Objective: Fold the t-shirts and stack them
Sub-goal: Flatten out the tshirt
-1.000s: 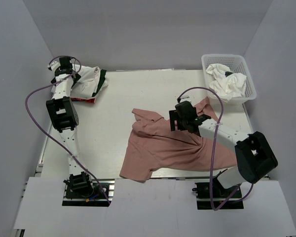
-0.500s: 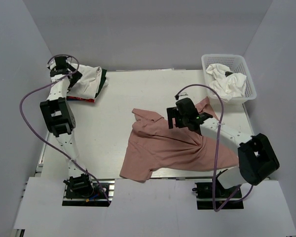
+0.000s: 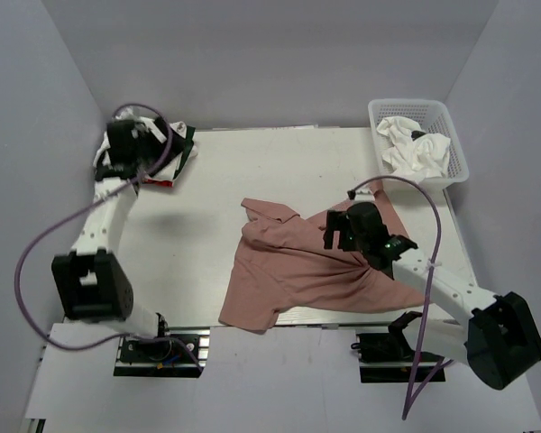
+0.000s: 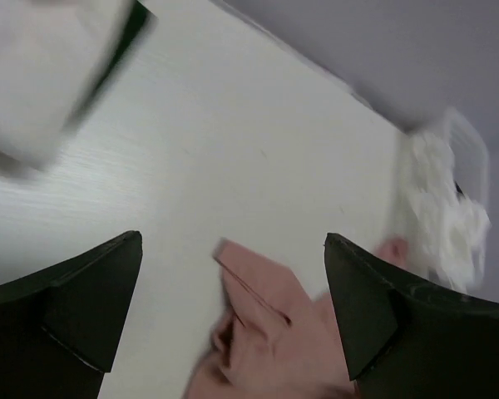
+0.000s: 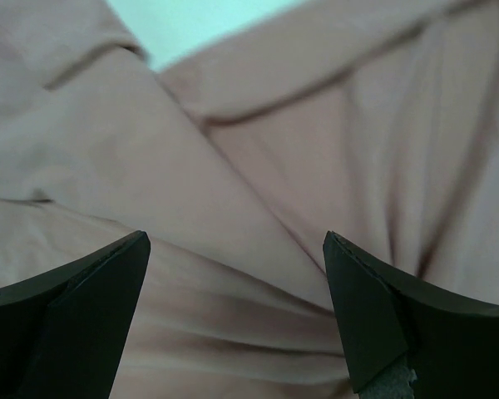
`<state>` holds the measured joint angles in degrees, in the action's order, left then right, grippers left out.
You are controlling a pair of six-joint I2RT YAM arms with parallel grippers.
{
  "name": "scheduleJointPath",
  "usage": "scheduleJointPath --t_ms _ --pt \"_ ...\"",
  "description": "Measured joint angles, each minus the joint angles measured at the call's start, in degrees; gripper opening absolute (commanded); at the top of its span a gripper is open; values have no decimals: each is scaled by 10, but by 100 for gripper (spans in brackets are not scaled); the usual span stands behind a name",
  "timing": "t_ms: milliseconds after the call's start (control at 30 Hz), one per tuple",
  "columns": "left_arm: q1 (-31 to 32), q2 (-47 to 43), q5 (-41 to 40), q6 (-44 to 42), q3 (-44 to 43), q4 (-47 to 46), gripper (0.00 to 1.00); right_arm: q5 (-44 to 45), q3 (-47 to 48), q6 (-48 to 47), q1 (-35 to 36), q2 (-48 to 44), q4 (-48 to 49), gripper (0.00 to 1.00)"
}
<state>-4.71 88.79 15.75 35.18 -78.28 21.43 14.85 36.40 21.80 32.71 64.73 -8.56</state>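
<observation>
A dusty pink t-shirt [image 3: 298, 266] lies crumpled at the table's near middle; it also shows in the left wrist view [image 4: 266, 332] and fills the right wrist view [image 5: 258, 166]. My right gripper [image 3: 347, 233] hovers open and empty just over its right part [image 5: 233, 332]. My left gripper [image 3: 142, 144] is open and empty, up in the air beside a stack of folded shirts [image 3: 176, 149] at the far left, white on top with dark green and red edges showing. The stack is blurred in the left wrist view [image 4: 50, 75].
A white basket [image 3: 451, 135] at the far right corner holds crumpled white shirts [image 3: 417, 149]; it shows blurred in the left wrist view [image 4: 445, 208]. Grey walls close in the table on three sides. Purple cables loop off both arms.
My left arm has swung from over the stack's far-left corner toward the right and turned toward the table's middle. My right gripper has moved nearer and to the right over the pink shirt.
</observation>
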Motion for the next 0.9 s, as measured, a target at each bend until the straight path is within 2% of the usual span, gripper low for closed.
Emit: scheduleJointPath --t_ms 67,167,333,433,600,700,900 --pt "49 -73 30 17 88 -48 100 7 -22 21 -15 -13 -17 90" --pt "136 -134 64 39 179 -104 100 17 -47 47 -37 -33 -36 90" --pt "260 -114 69 57 252 -136 100 38 -78 74 -72 -67 -70 90" --pt "331 -47 58 54 249 -135 100 43 -83 85 -87 -67 -87 90" --pt "410 92 43 26 205 -97 100 44 -94 102 -107 -72 -95 90" --pt "416 149 33 17 169 -66 100 32 -94 101 -113 -56 -85 90" --pt "395 196 -74 8 85 -8 100 -11 -82 65 -112 34 -31 90"
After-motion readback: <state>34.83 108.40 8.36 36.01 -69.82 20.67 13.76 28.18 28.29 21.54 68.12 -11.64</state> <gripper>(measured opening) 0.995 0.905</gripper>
